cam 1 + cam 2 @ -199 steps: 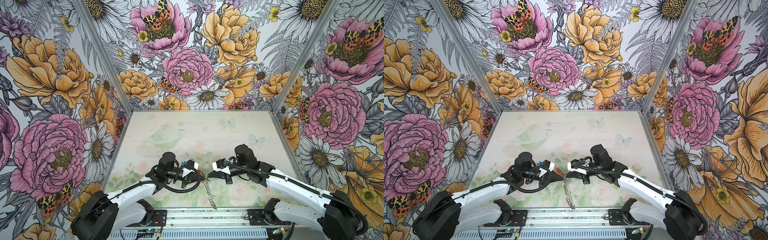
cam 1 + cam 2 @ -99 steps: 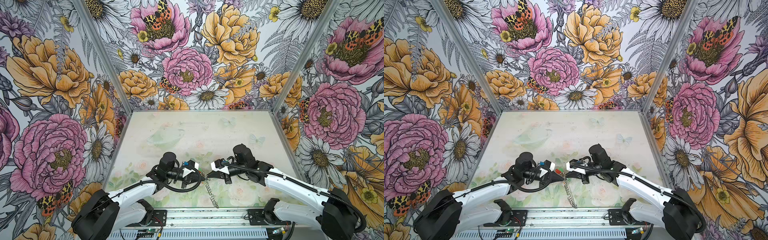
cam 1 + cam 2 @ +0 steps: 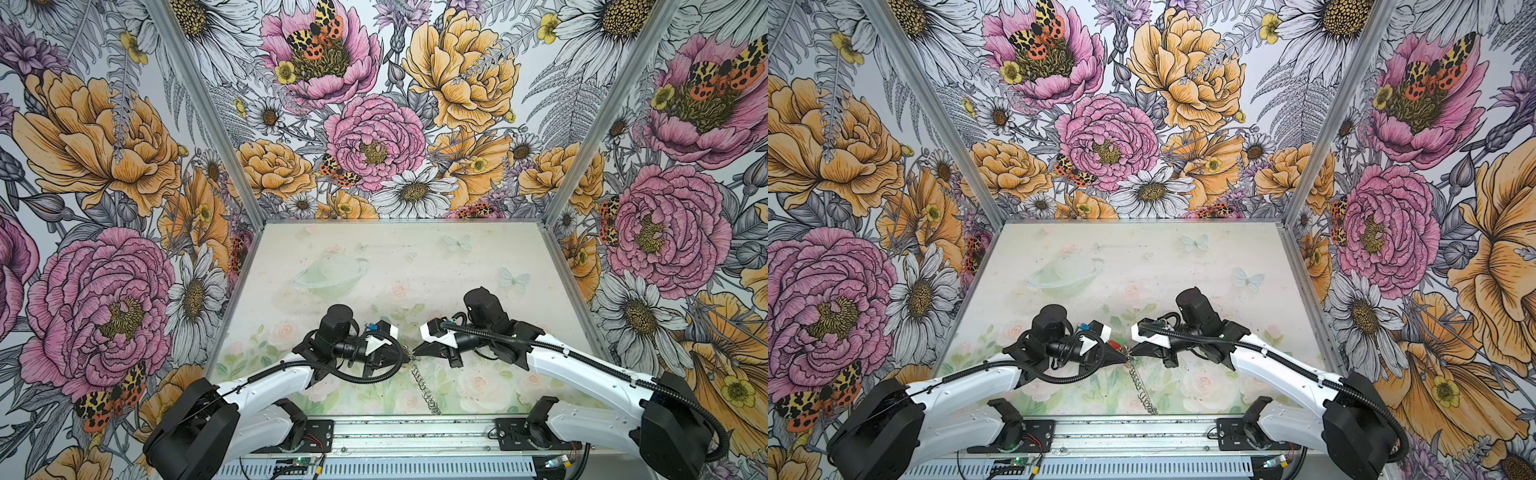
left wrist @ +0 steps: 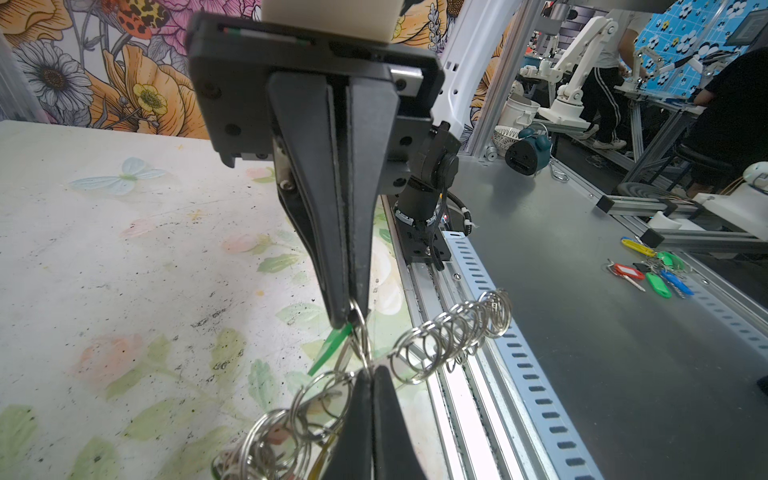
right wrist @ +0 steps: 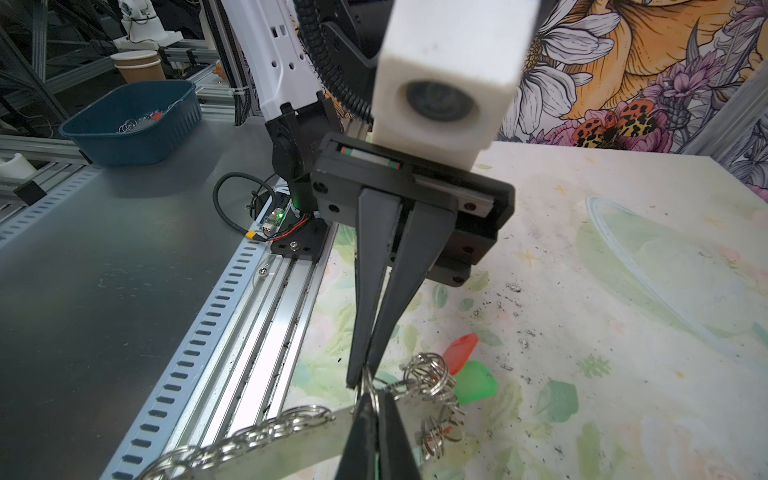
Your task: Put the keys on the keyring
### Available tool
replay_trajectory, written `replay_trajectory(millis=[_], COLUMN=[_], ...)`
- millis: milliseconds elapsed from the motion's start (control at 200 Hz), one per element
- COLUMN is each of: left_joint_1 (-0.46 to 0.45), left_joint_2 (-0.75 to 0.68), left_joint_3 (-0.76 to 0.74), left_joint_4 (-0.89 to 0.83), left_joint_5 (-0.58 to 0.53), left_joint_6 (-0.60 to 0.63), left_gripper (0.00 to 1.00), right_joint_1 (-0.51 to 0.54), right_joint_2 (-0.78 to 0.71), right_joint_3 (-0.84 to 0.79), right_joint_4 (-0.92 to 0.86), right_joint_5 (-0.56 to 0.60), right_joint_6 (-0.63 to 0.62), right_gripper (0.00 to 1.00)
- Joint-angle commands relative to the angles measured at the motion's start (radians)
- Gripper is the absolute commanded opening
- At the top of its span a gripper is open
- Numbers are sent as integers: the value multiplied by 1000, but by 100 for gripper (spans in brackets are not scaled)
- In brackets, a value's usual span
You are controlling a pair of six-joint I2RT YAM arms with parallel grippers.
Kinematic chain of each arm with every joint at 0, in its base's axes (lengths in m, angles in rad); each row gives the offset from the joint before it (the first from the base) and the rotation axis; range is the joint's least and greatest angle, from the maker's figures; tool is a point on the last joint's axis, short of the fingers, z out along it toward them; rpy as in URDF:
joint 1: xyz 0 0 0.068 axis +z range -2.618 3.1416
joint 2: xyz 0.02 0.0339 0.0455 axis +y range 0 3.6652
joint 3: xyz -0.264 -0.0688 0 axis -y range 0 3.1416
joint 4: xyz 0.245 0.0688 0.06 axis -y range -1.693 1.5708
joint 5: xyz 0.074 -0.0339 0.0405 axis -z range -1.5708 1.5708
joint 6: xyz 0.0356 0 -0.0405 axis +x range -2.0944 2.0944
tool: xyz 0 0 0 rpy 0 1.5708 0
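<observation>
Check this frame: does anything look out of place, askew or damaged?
Only the keyring: its chain of small rings trails from where the left gripper and right gripper pinch it, as far as the front edge of the table, by the metal rail. Nothing looks damaged.

**Keyring stretched toward the front edge, two tagged keys by the grippers**

I see the keyring (image 5: pixel 291 446) as a flat grey metal band fringed with small silver rings (image 4: pixel 453 332). In both top views its chain (image 3: pixel 424 390) (image 3: pixel 1144 392) runs from mid-table (image 3: pixel 374 257) to the front edge. Beside a bunched cluster of rings sit the keys, their red tag (image 5: pixel 461 353) and green tag (image 5: pixel 478 382) overlapping. I cannot make out the blades.
</observation>
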Motion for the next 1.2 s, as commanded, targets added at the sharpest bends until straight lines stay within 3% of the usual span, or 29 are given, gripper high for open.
replay_trajectory(millis=[0, 255, 906, 1196], left_joint_1=[-27, -26, -27, -27], left_joint_2=[-5, 0, -17, -48], left_joint_3=[18, 19, 17, 6], left_joint_4=[56, 56, 54, 56], left_joint_5=[48, 54, 29, -3], left_joint_6=[6, 6, 14, 25], left_gripper=[0, 0, 0, 0], right_joint_1=[-9, -9, 37, 46], right_joint_2=[11, 10, 62, 86], right_joint_3=[28, 26, 74, 82], right_joint_4=[36, 36, 39, 39], right_joint_5=[29, 22, -16, 24], right_joint_6=[-15, -32, -29, -23], right_gripper=[6, 11, 4, 8])
